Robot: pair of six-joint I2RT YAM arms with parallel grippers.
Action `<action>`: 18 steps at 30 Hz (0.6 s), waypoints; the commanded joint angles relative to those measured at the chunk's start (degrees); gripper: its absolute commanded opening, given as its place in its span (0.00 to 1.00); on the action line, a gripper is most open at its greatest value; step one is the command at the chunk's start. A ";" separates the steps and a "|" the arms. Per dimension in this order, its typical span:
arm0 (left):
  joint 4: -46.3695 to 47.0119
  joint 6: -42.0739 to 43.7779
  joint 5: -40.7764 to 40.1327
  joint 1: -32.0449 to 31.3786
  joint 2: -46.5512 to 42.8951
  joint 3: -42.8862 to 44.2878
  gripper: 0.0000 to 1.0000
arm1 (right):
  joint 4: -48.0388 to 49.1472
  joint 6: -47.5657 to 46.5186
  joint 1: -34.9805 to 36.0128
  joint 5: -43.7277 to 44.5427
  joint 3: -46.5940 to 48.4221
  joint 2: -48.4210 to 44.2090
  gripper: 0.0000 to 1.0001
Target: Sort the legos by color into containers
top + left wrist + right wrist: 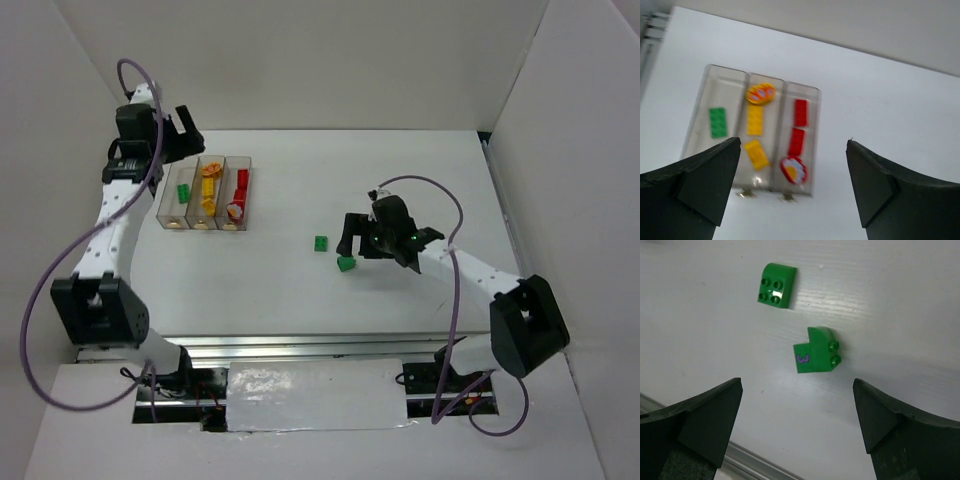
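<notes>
Hovering above the containers (722, 85), your left fingers (705, 185) are standing wide apart and are gripping nothing. You are looking down on three clear bins joined in a row at the far left of the surface (300, 180). The left bin is holding one green brick (717, 122). The middle bin is holding two yellow bricks (754, 120) and a rounded yellow-orange piece (760, 93) at its far end. The right bin is holding two red bricks (800, 112) lying end to end, with a rounded red piece (793, 170) at its near end.

Your right fingers (705, 420) are also spreading wide and carrying nothing, hanging over two loose green legos (321, 243) near the middle of the surface. One, a four-studded piece (776, 286) with a curved edge, is lying flat. The other, a piece marked with a purple 3 (815, 357), is lying on its side just beside it, the two not touching. Both are sitting well apart from the containers, and neither finger is touching them.
</notes>
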 commanded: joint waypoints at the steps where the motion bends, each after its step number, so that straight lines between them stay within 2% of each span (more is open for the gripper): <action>1: -3.79 -7.25 4.46 -8.41 -11.41 -6.75 0.99 | -6.36 -4.87 1.63 10.17 6.23 4.11 0.98; 2: -4.48 -7.42 2.80 -13.23 -15.87 -10.94 1.00 | -7.23 -6.09 2.16 10.87 8.24 5.35 0.98; 4: -4.23 -8.21 2.16 -18.26 -20.20 -15.62 1.00 | -9.70 -8.28 3.04 12.45 10.10 9.29 0.96; 7: -0.89 -10.49 8.04 -19.87 -29.61 -29.31 1.00 | -11.20 -11.45 3.48 9.41 12.73 13.62 0.94; 11: -2.02 -10.41 11.30 -20.49 -40.25 -35.94 0.99 | -10.49 -13.57 5.14 6.66 15.11 17.74 0.91; 16: -5.02 -9.88 14.99 -20.66 -46.84 -40.33 1.00 | -11.20 -12.70 5.41 7.09 18.01 24.25 0.74; 18: -4.93 -9.62 15.79 -20.66 -47.82 -41.57 0.99 | -10.41 -12.35 5.68 7.27 18.01 25.31 0.63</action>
